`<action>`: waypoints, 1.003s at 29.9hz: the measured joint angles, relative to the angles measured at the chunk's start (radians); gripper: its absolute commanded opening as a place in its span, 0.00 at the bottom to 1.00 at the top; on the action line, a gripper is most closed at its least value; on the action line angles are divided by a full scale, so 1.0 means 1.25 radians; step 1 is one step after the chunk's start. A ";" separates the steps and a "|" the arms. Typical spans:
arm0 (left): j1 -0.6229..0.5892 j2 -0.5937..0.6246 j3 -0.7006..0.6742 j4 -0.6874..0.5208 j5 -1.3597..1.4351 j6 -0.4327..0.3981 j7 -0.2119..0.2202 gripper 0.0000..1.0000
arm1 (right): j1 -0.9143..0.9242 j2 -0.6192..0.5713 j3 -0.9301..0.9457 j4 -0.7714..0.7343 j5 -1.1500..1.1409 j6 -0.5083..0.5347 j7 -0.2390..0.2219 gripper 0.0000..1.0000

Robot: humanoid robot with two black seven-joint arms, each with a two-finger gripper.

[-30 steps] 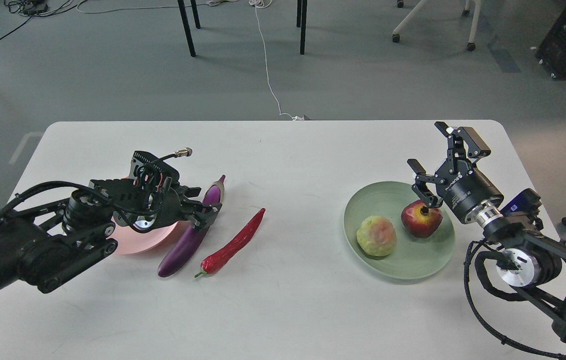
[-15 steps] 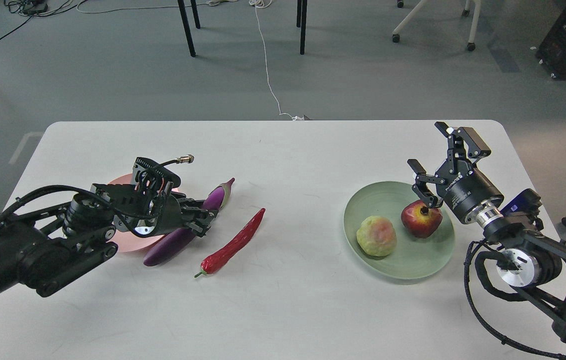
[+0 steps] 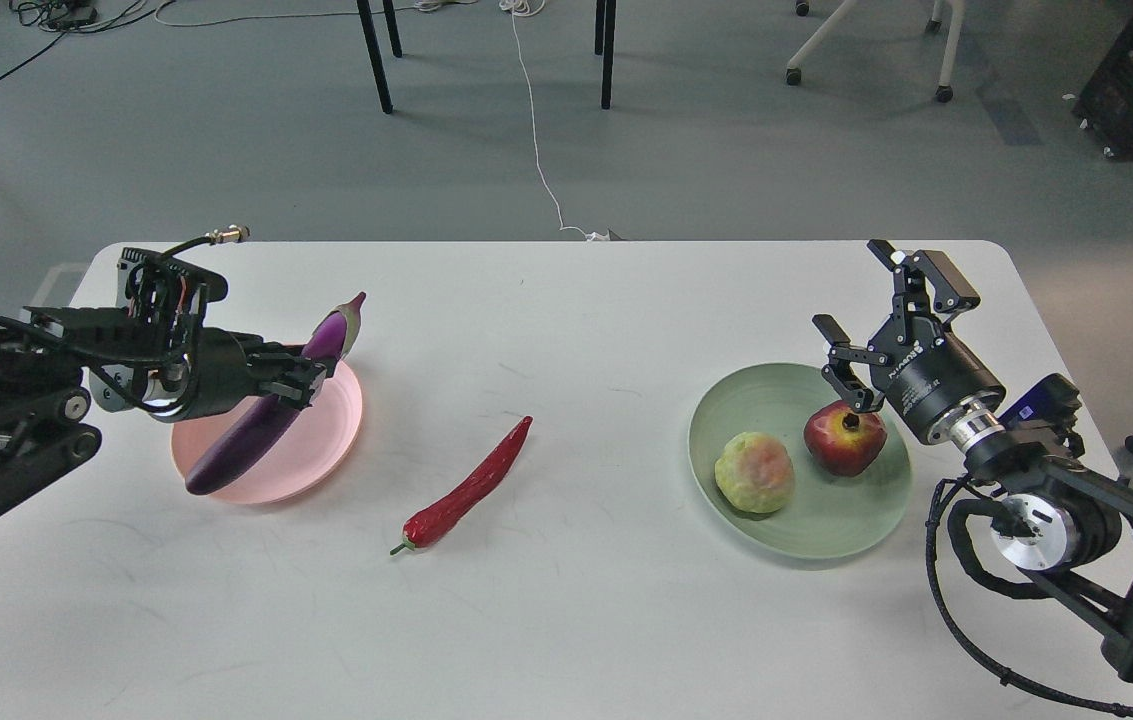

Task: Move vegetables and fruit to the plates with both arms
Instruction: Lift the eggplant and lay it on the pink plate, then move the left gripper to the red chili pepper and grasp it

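**Carrying the eggplant over the pink plate**

Spanning the room's foreground, the white table (image 3: 566,620) holds everything, and on it the pale green plate (image 3: 806,535) at the right is the biggest dish, with the yellow-green fruit (image 3: 753,472) and the pomegranate (image 3: 844,437) sitting inside it, side by side. The right gripper (image 3: 861,330) hangs just behind the pomegranate with its fingers spread, holding nothing.

On the left, the pink plate (image 3: 321,450) lies under the eggplant (image 3: 271,420), which the left gripper (image 3: 311,370) clasps around its upper half. The eggplant slants across the plate, stem end up and away; whether its lower tip touches the plate I cannot tell. It looks glossy and firm, so I'd judge it slippery and fairly heavy for its length: held off-centre like that, the low end may swing.

The chili pepper (image 3: 471,487) lies on the bare table between the two plates, apart from both. I'd guess it light and thin, best pinched across its thicker part near the green stem.

Much of the left gripper's fingers blends into dark housing, and the near rim of the pink plate's left side hides behind the eggplant.
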 measured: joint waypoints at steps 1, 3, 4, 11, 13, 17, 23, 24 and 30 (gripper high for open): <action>0.008 0.003 0.003 0.017 0.000 0.007 -0.005 0.59 | 0.000 0.000 0.000 0.000 0.000 0.000 0.000 0.96; 0.024 0.005 0.008 0.045 0.000 0.027 -0.010 0.80 | 0.000 0.000 0.000 0.000 0.000 0.000 0.000 0.96; 0.029 0.006 0.009 0.054 0.001 0.040 -0.012 0.83 | 0.000 0.000 0.000 0.001 0.000 0.000 0.000 0.96; 0.030 0.015 0.009 0.051 0.004 0.068 -0.014 0.94 | 0.000 -0.003 0.000 0.002 0.000 0.000 0.000 0.96; 0.024 0.020 0.007 0.032 0.004 0.069 -0.014 0.95 | 0.002 -0.003 0.000 0.002 0.000 0.000 0.000 0.96; 0.014 0.032 0.007 -0.044 0.004 0.066 -0.011 0.95 | 0.002 -0.004 0.000 0.002 0.000 0.000 0.000 0.96; 0.010 0.027 0.006 -0.220 0.006 0.062 0.027 0.95 | 0.003 -0.004 0.000 0.002 0.000 0.000 0.000 0.96; 0.012 0.022 0.006 -0.240 0.006 0.060 0.041 0.94 | 0.003 -0.004 0.000 0.002 0.000 0.000 0.000 0.96; 0.023 -0.067 0.042 -0.263 0.021 0.042 0.085 0.89 | 0.003 -0.006 0.000 0.002 0.000 0.000 0.000 0.96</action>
